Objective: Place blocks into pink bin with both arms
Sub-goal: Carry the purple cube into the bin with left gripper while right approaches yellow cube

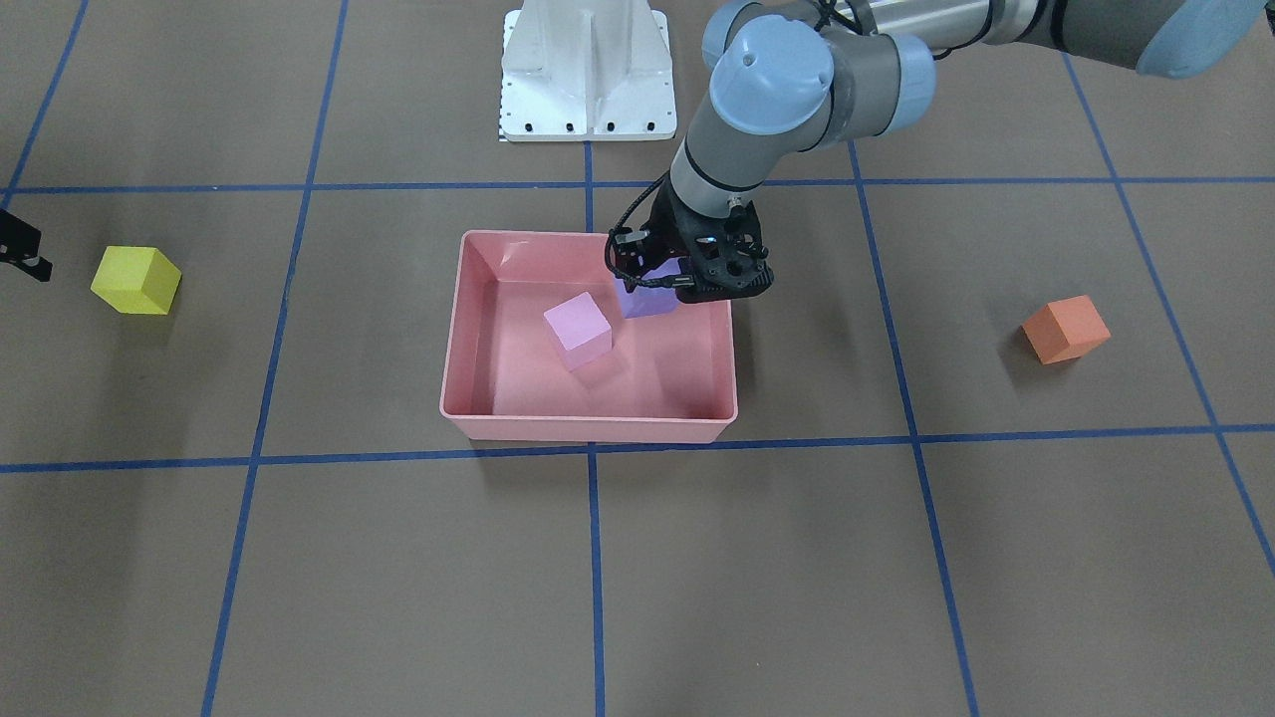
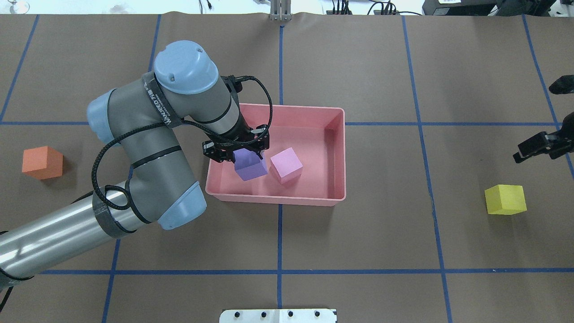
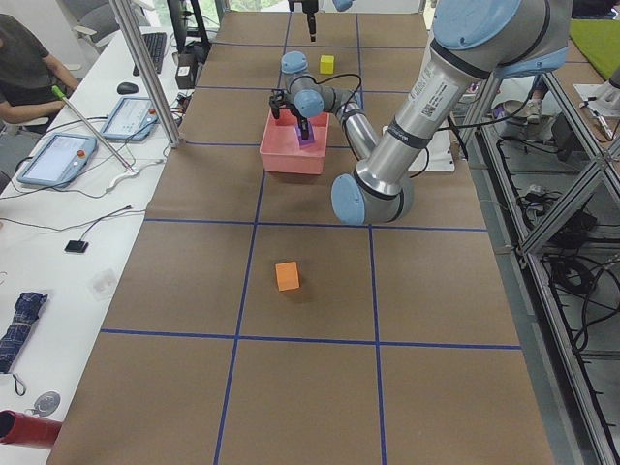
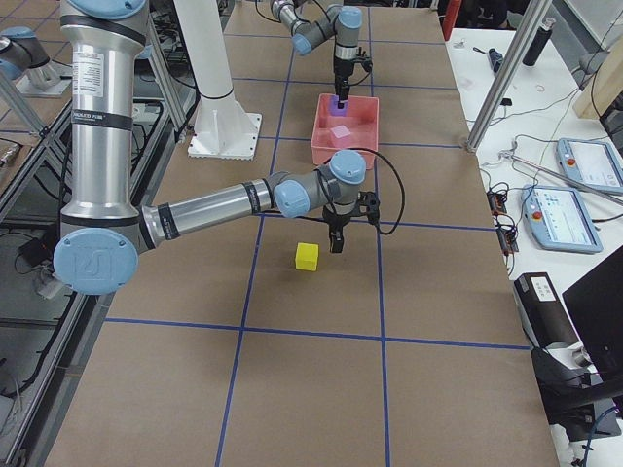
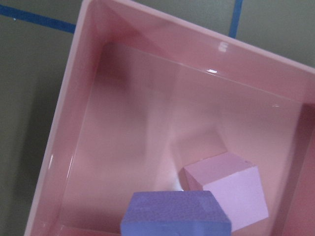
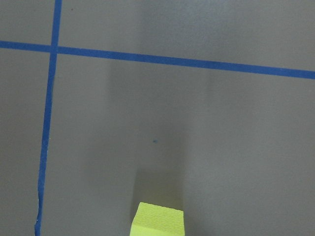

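Brown tabletop (image 2: 403,233) | my left tool (image 2: 246,156) grips purple block (image 2: 251,169) over pink bin (image 2: 273,198) | right tool (image 2: 538,147) empty, open or closed unclear | risk: drop may bounce off light-pink block (image 2: 286,164)

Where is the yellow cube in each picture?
Front-facing: yellow cube far left.
Overhead: yellow cube far right.
Exterior left: yellow cube top centre, beyond pink bin.
Exterior right: yellow cube centre, nearer than pink bin.
Left wrist: not in it.
Right wrist: yellow cube, bottom edge.
Shared landmark: pink bin.

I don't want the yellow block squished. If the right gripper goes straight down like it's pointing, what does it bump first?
Probably the bare brown table, not the yellow block. The right gripper points down just beside the block, though how close it is is hard to judge.
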You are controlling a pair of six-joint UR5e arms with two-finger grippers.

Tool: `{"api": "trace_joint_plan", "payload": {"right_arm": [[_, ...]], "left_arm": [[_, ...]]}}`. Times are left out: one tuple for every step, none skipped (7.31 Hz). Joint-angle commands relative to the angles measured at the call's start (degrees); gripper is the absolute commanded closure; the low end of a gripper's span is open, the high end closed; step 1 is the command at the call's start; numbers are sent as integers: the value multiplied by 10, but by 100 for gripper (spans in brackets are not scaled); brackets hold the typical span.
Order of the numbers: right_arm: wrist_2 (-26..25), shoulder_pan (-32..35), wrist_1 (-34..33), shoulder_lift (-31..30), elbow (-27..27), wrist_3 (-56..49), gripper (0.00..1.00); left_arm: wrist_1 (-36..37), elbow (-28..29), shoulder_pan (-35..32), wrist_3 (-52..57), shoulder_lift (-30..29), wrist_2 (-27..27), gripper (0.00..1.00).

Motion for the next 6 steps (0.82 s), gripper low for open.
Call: {"api": "trace_joint_plan", "payload": {"right_arm": [[-4,-56,89,-2,-35,107,1],[-5,-59,130,-3,-56,199,1],[-13,-60,146,-22,-48,264,1],[-28,-65,149,-28,-49,272,1],[-31,-69,149,-32,-47,283,1],[-34,-75,151,-44,-46,283,1]], "left_arm": [[0,6,6,2,15,3,29],[0,6,6,2,14,3,19],[0,4,5,2,13,9,0],[0,4,5,2,10,17,0],[0,2,5,1,11,18,0],[0,2,5,1,12,18,0]]}}
